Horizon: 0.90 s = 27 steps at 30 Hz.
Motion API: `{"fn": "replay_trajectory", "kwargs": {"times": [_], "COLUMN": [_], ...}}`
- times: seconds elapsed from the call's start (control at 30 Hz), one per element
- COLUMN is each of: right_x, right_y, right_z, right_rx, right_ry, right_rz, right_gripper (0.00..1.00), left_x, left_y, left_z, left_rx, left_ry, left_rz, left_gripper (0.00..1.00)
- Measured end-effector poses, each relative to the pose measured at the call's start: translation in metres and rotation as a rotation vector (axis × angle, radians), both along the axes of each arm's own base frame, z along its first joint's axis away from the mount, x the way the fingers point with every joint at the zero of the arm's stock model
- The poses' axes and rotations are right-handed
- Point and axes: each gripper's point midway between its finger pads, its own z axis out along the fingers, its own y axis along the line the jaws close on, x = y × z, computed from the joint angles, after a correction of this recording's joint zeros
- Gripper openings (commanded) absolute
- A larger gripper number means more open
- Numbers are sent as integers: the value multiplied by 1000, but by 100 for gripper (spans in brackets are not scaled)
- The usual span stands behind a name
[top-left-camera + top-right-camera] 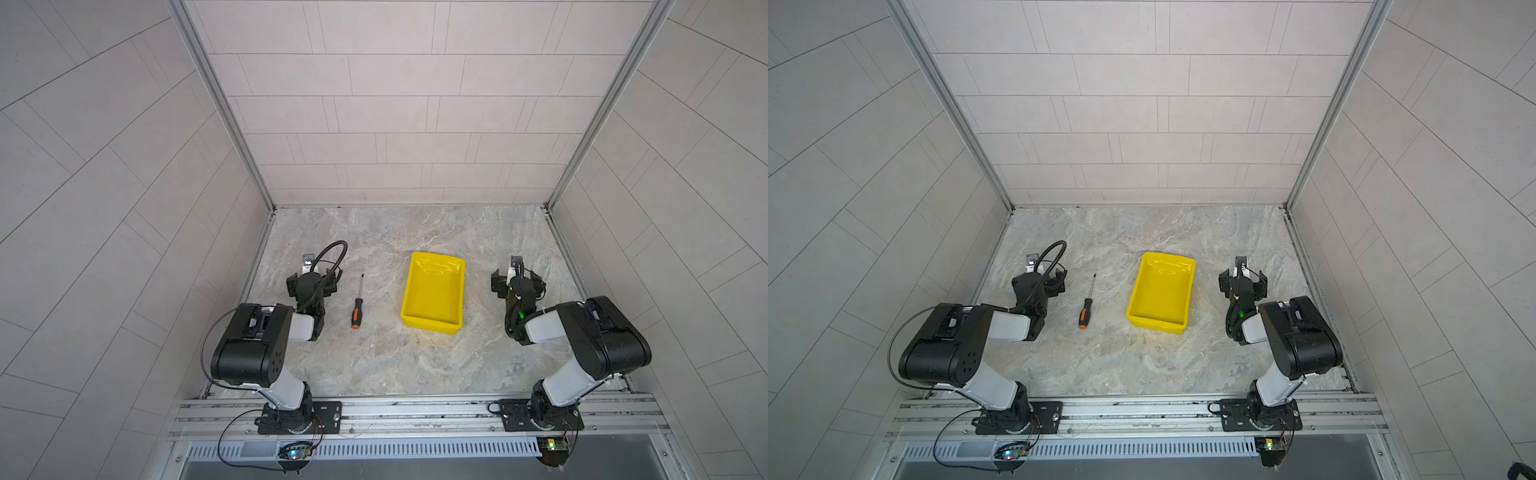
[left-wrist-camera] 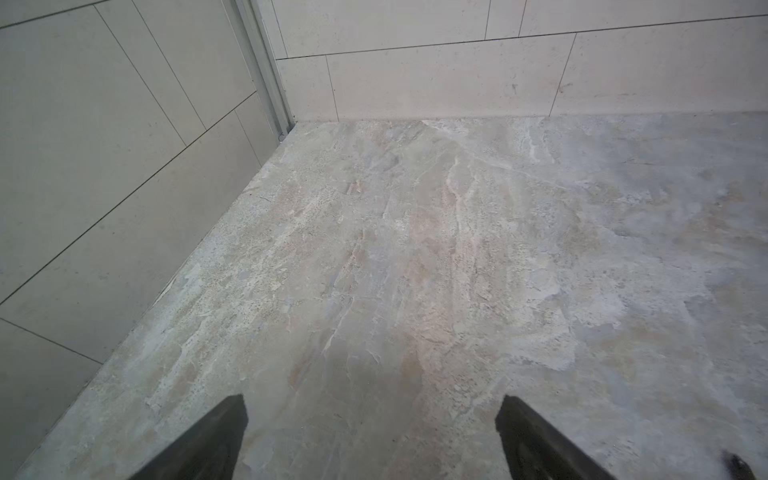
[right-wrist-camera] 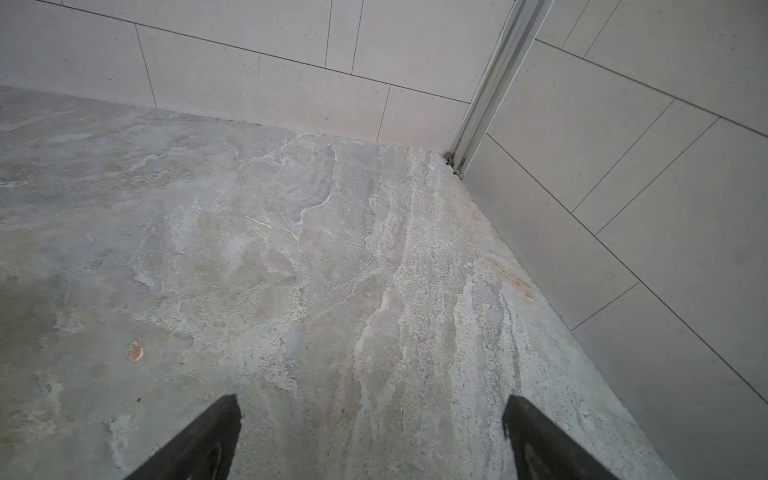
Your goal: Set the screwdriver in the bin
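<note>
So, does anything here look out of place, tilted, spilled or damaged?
Nothing stands out. The screwdriver lies flat on the table, beside the bin and apart from it; the bin sits level and empty.

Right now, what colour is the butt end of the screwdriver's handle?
Orange, at the near end of the screwdriver; it shows best in a top view.

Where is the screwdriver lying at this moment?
In both top views the screwdriver lies on the table between the left gripper and the bin, touching neither.

No legible text or labels
</note>
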Motion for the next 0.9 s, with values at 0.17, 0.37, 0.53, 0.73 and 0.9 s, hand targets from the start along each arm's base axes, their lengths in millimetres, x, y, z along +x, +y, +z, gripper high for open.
{"fn": "replay_trajectory", "kwargs": {"times": [0.17,0.37,0.53,0.73,0.9], "right_x": [0,1,1,0,0], "right_y": [3,5,5,6,7], "right_z": [2,5,6,7,8], "right_rx": [-1,-2,-5,-8,-9], "right_ry": [-9,-25,-29,-37,-37], "right_rz": [8,14,13,14,14], "right_gripper": [99,99,99,99,99], "left_x": [0,0,0,0,0], "left_y": [0,0,0,0,0], "left_z": [0,0,0,0,0], "left_rx": [0,0,0,0,0], "left_ry": [0,0,0,0,0], "left_rz": [0,0,0,0,0], "left_gripper": [100,100,100,100,100]}}
